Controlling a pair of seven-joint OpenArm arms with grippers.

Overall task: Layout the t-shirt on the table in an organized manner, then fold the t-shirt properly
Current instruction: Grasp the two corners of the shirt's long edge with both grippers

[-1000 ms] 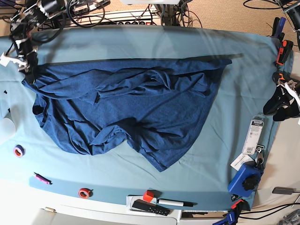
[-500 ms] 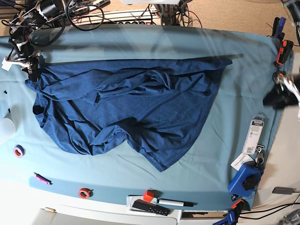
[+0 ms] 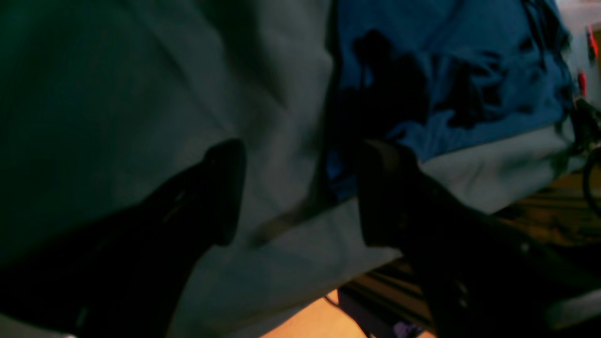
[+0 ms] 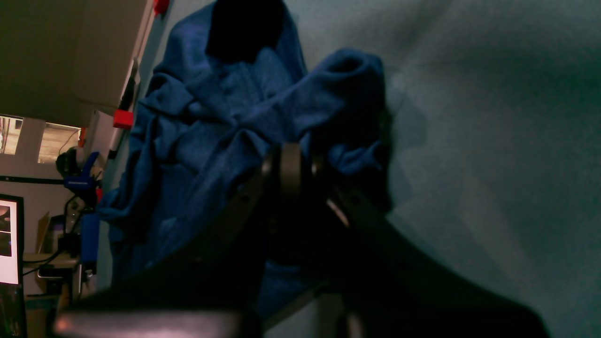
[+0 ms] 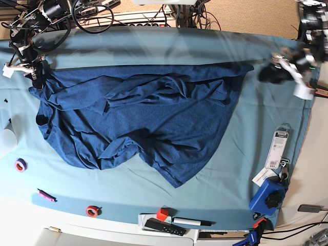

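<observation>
The right gripper (image 4: 293, 162) has been shut on the t-shirt's (image 5: 143, 118) corner at the upper left of the base view; its jaws are pressed together, pinching blue cloth. The left gripper (image 3: 300, 192), jaws spread and empty, has been brought from the right edge toward the shirt's upper right corner. The shirt lies crumpled across the table (image 5: 154, 43). A two-handed stretch seems prepared; the second corner is not yet gripped.

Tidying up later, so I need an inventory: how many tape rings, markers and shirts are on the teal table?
Tape rings: 2, purple and red
Markers: 2, pink and white
T-shirt: 1
Total: 5
</observation>
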